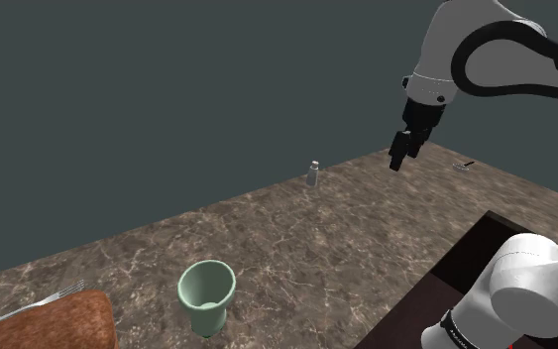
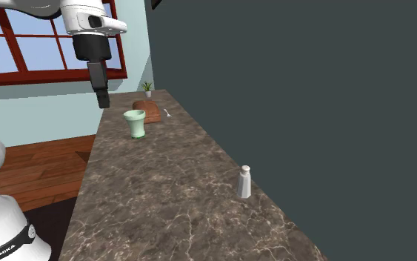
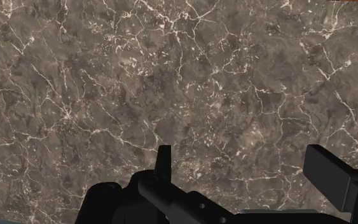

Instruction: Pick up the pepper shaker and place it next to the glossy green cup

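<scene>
The brown, marble-veined countertop (image 1: pixel 296 248) runs along a dark wall. A pale pepper shaker (image 1: pixel 314 174) stands upright by the wall edge, well apart from the upright green cup (image 1: pixel 206 295). Past the cup lie a rough brown slab (image 1: pixel 58 322) and a fork (image 1: pixel 58 294) just beside it; a small black-and-white item (image 1: pixel 463 165) lies toward the opposite end.

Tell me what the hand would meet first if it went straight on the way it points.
Most likely the bare marbled counter: the open hand points down at it with nothing between. The shaker and the green cup stand well off that line.
</scene>
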Motion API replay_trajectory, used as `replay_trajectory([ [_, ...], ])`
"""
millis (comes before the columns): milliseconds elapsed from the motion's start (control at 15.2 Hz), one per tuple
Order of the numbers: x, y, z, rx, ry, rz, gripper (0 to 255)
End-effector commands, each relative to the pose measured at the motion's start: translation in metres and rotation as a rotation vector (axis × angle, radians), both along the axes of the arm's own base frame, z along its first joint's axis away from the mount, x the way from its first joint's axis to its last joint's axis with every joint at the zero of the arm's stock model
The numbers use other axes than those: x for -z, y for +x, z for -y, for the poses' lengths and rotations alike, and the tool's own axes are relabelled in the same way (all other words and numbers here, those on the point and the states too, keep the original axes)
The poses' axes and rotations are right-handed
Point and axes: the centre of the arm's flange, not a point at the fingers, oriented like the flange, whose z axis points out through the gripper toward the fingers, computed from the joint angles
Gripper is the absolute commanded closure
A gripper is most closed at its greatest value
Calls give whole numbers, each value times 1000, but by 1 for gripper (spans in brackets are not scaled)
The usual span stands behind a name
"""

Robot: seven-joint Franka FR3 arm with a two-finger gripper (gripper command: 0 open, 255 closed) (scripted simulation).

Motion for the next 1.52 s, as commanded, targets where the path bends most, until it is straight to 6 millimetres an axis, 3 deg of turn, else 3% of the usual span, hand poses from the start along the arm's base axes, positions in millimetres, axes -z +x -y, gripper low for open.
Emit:
replay_trajectory([
  [0,0,0,0,0,0,0,0],
  [1452,136,237,94,112,13,31,0],
])
